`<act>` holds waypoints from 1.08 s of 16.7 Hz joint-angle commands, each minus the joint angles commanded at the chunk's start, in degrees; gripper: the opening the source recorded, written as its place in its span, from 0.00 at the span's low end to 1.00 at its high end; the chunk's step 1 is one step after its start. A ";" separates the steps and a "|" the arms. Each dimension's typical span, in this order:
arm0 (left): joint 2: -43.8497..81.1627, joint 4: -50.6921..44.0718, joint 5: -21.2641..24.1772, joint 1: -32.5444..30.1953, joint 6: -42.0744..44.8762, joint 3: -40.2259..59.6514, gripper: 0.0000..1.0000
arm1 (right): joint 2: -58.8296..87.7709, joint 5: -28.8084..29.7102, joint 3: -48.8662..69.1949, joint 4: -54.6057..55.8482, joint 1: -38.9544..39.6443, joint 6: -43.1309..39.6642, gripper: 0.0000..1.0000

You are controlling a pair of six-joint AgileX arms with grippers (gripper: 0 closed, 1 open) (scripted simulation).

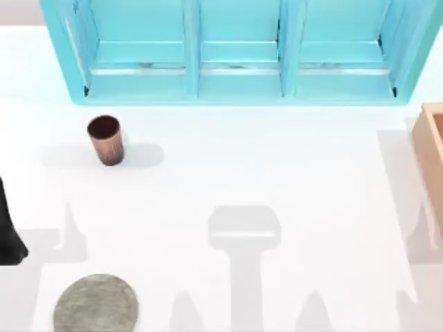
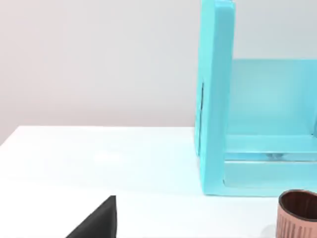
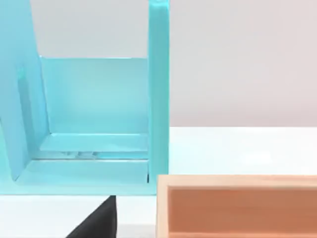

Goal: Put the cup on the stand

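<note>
Stand [image 1: 95,303] flat at near edge of bench [image 1: 291,173], left side. Cup [image 1: 106,140] upright, far left, straight back from stand, well apart, mouth up, axis vertical. Left arm [image 1: 10,228] dark at left edge, between the two, nearer the stand; likely the one to reach. Left tool's spread: cannot tell. Right arm parked.

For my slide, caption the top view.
Upright cup stands apart from the stand at the table's left, before a turquoise shelf.
</note>
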 joint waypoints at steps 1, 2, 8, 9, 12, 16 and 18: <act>0.00 0.00 0.00 0.00 0.00 0.00 1.00 | 0.00 0.00 0.00 0.00 0.00 0.00 1.00; 0.00 0.00 0.00 0.00 0.00 0.00 1.00 | 0.00 0.00 0.00 0.00 0.00 0.00 1.00; 11.49 -6.51 0.00 -1.47 8.15 6.65 1.00 | 0.00 0.00 0.00 0.00 0.00 0.00 1.00; 15.46 -8.50 0.06 -1.95 10.59 9.08 1.00 | 0.00 0.00 0.00 0.00 0.00 0.00 1.00; 28.82 -15.79 0.22 -3.54 19.05 17.67 1.00 | 0.00 0.00 0.00 0.00 0.00 0.00 1.00; 48.55 -27.62 0.37 -5.67 31.58 31.45 1.00 | 0.00 0.00 0.00 0.00 0.00 0.00 1.00; 58.71 -33.87 0.64 -7.09 38.19 39.28 1.00 | 0.00 0.00 0.00 0.00 0.00 0.00 1.00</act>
